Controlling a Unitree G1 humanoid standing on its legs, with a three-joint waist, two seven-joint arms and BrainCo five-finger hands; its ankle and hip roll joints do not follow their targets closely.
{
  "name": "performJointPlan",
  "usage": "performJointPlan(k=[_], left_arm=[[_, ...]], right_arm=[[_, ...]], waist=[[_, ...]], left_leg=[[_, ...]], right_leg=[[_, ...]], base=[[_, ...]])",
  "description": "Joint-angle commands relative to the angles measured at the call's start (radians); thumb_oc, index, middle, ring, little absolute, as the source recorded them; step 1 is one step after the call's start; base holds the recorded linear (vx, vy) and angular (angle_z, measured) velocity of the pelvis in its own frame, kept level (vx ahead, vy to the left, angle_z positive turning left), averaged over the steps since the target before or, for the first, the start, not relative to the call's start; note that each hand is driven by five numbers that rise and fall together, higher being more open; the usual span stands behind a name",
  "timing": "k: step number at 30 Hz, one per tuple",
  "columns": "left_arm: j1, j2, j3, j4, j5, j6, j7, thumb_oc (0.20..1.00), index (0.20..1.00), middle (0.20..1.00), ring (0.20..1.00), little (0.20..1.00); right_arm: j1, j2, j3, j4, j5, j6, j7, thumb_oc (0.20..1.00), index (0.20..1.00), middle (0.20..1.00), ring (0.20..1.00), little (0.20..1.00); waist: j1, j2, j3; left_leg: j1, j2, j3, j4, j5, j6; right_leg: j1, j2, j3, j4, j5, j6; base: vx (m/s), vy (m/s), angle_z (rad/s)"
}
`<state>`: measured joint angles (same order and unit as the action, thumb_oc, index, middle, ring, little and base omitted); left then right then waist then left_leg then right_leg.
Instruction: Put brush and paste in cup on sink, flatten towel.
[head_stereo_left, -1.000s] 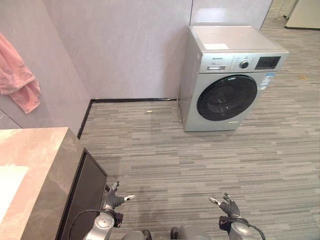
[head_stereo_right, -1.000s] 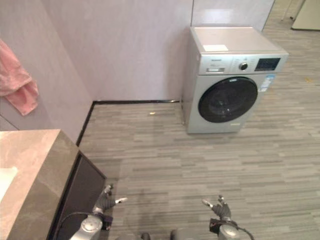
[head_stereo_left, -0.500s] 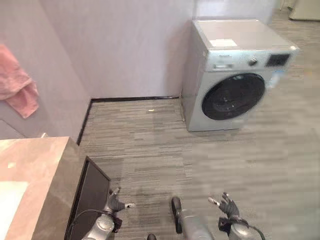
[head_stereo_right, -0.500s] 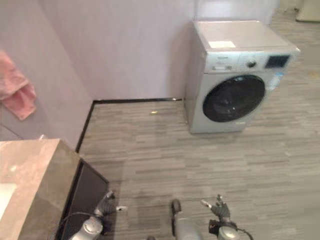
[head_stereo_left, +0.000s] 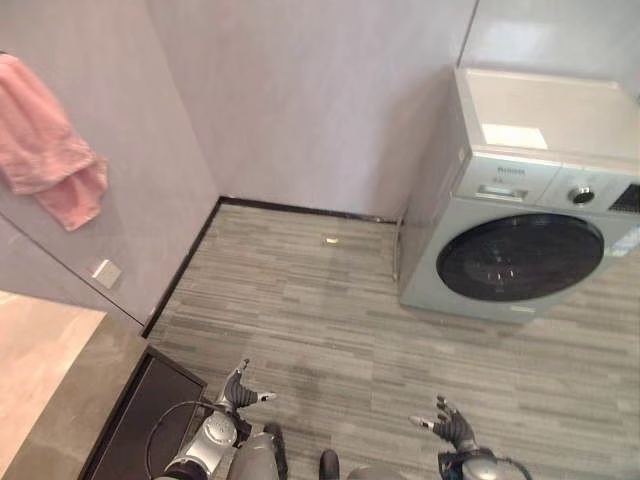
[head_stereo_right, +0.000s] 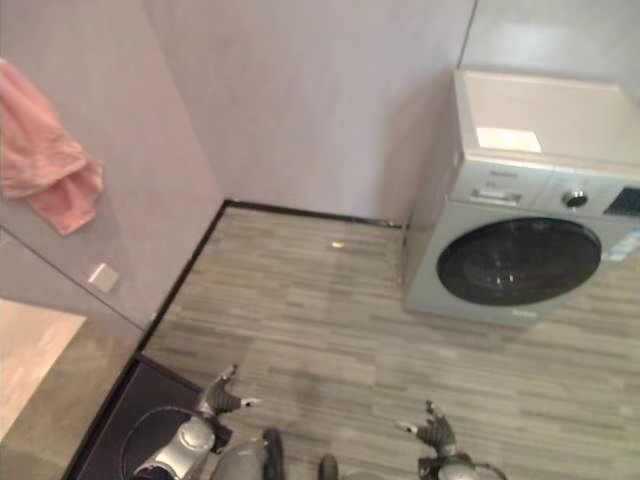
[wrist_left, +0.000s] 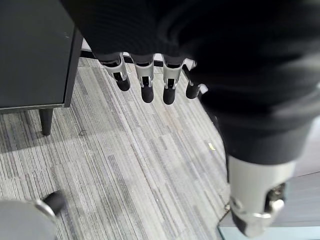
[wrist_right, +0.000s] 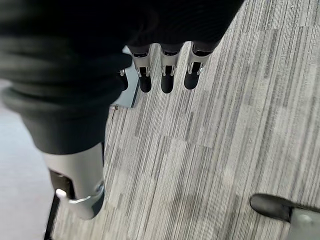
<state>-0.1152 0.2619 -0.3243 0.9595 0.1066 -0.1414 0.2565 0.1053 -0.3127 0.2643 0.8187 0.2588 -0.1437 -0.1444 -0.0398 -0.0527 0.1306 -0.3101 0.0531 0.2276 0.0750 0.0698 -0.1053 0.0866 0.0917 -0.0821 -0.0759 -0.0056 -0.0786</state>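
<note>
A pink towel hangs bunched and crumpled high on the pale wall at the robot's left, well above the stone-topped sink counter whose beige top and grey edge show at the lower left corner of the head views; a dark cabinet front runs below that counter, just beside the left hand; a small pale square fitting sits on the wall between towel and counter; the left hand hangs low over the striped grey floor, fingers straight and spread, thumb apart, holding nothing; its wrist view shows the dark-tipped fingers above bare floor with the cabinet's dark panel and a leg beside them; the right hand hangs likewise low at the robot's right, well apart from the left, fingers straight and relaxed, thumb out, empty; a silver front-loading washing machine stands against the far wall at the right, its round dark door facing the room, a white sheet lying on its top; a small yellowish scrap lies on the floor near the black skirting, between the wall corner and the machine.
</note>
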Motion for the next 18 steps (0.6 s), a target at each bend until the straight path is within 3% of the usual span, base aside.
performJointPlan(k=[1, 2, 4, 6, 8, 9, 10, 11, 13, 14, 16, 18], left_arm=[[-0.021, 0.026, 0.03, -0.033, 0.001, -0.03, 0.023, 1.0, 1.0, 1.0, 1.0, 1.0], [-0.021, 0.026, 0.03, -0.033, 0.001, -0.03, 0.023, 1.0, 1.0, 1.0, 1.0, 1.0], [0.008, 0.033, 0.047, -0.042, -0.001, -0.029, 0.025, 1.0, 1.0, 1.0, 1.0, 1.0], [0.026, 0.044, 0.063, -0.049, -0.008, -0.029, 0.025, 1.0, 1.0, 1.0, 1.0, 1.0], [0.042, 0.053, 0.073, -0.065, -0.016, -0.027, 0.022, 1.0, 1.0, 1.0, 1.0, 1.0], [0.05, 0.058, 0.075, -0.073, -0.017, -0.026, 0.021, 1.0, 1.0, 1.0, 1.0, 1.0], [0.067, 0.067, 0.076, -0.105, -0.032, -0.023, 0.017, 1.0, 1.0, 1.0, 1.0, 1.0], [0.067, 0.067, 0.077, -0.106, -0.032, -0.023, 0.016, 1.0, 1.0, 1.0, 1.0, 1.0], [0.08, 0.083, 0.08, -0.119, -0.022, -0.018, 0.022, 1.0, 1.0, 1.0, 1.0, 1.0], [0.074, 0.094, 0.079, -0.124, -0.016, -0.016, 0.027, 1.0, 1.0, 1.0, 1.0, 1.0], [0.059, 0.096, 0.084, -0.11, -0.022, -0.02, 0.03, 1.0, 1.0, 1.0, 1.0, 1.0], [0.051, 0.099, 0.093, -0.117, -0.039, -0.023, 0.026, 1.0, 1.0, 1.0, 1.0, 1.0]], right_arm=[[0.037, -0.036, -0.037, -0.103, -0.043, -0.018, 0.015, 1.0, 1.0, 1.0, 1.0, 1.0], [0.037, -0.036, -0.037, -0.103, -0.043, -0.018, 0.015, 1.0, 1.0, 1.0, 1.0, 1.0], [0.02, -0.013, -0.029, -0.079, -0.043, -0.016, 0.022, 1.0, 1.0, 1.0, 1.0, 1.0], [0.008, 0.006, -0.027, -0.072, -0.054, -0.012, 0.023, 1.0, 1.0, 1.0, 1.0, 1.0], [0.003, 0.02, -0.027, -0.081, -0.066, -0.005, 0.024, 1.0, 1.0, 1.0, 1.0, 1.0], [-0.003, 0.026, -0.03, -0.075, -0.071, -0.003, 0.022, 1.0, 1.0, 1.0, 1.0, 1.0], [-0.014, 0.033, -0.033, -0.061, -0.063, -0.001, 0.019, 1.0, 1.0, 1.0, 1.0, 1.0], [-0.014, 0.033, -0.032, -0.061, -0.063, -0.001, 0.019, 1.0, 1.0, 1.0, 1.0, 1.0], [-0.022, 0.04, -0.039, -0.057, -0.049, -0.004, 0.012, 1.0, 1.0, 1.0, 1.0, 1.0], [-0.026, 0.042, -0.039, -0.051, -0.041, -0.004, 0.005, 1.0, 1.0, 1.0, 1.0, 1.0], [-0.027, 0.048, -0.026, -0.049, -0.042, -0.001, 0.026, 1.0, 1.0, 1.0, 1.0, 1.0], [-0.032, 0.034, -0.008, -0.05, -0.062, 0.002, 0.04, 1.0, 1.0, 1.0, 1.0, 1.0]], waist=[[0.016, 0.012, 0.006], [0.018, 0.011, 0.007], [0.031, -0.005, -0.017], [0.039, -0.033, -0.027], [0.047, -0.052, -0.029], [0.048, -0.05, -0.028], [0.048, -0.027, -0.007], [0.048, -0.027, -0.007], [0.038, 0.002, 0.006], [0.022, 0.011, 0.014], [0.008, 0.014, 0.018], [0.01, 0.004, 0.017]], left_leg=[[0.025, 0.016, 0.099, 0.013, 0.151, 0.017], [0.027, 0.016, 0.102, 0.013, 0.151, 0.017], [0.041, -0.002, 0.092, 0.048, 0.096, 0.055], [0.048, -0.021, 0.116, 0.085, 0.042, 0.09], [0.075, -0.044, 0.135, 0.097, -0.01, 0.122], [0.095, -0.059, 0.132, 0.099, -0.033, 0.137], [0.158, -0.072, 0.118, 0.089, -0.065, 0.165], [0.158, -0.072, 0.118, 0.089, -0.065, 0.166], [0.216, -0.074, 0.076, 0.067, -0.084, 0.181], [0.261, -0.082, 0.034, 0.045, -0.083, 0.178], [0.311, -0.103, -0.01, 0.027, -0.091, 0.171], [0.345, -0.132, -0.07, 0.028, -0.104, 0.157]], right_leg=[[0.119, -0.049, 0.063, 0.067, -0.095, 0.135], [0.119, -0.049, 0.065, 0.067, -0.096, 0.136], [0.131, -0.067, 0.084, 0.108, -0.127, 0.149], [0.12, -0.101, 0.097, 0.204, -0.095, 0.18], [0.069, -0.131, 0.111, 0.358, 0.032, 0.254], [0.033, -0.146, 0.111, 0.445, 0.115, 0.286], [-0.061, -0.175, 0.086, 0.621, 0.229, 0.302], [-0.062, -0.176, 0.086, 0.622, 0.228, 0.302], [-0.153, -0.157, 0.066, 0.723, 0.217, 0.28], [-0.229, -0.112, 0.082, 0.716, 0.156, 0.269], [-0.278, -0.128, 0.034, 0.626, 0.092, 0.241], [-0.298, -0.14, -0.013, 0.457, 0.052, 0.222]], base=[[0.47, 0.07, -0.36], [0.46, 0.094, -0.33], [0.39, 0.114, -0.62], [0.42, 0.165, -0.63], [0.38, 0.214, -0.53], [0.43, 0.321, -0.53], [0.34, 0.262, -0.36], [0.33, 0.276, -0.14], [0.33, 0.194, 0.47], [0.42, 0.173, 0.83], [0.38, 0.102, 0.69], [0.4, -0.01, 1.2]])
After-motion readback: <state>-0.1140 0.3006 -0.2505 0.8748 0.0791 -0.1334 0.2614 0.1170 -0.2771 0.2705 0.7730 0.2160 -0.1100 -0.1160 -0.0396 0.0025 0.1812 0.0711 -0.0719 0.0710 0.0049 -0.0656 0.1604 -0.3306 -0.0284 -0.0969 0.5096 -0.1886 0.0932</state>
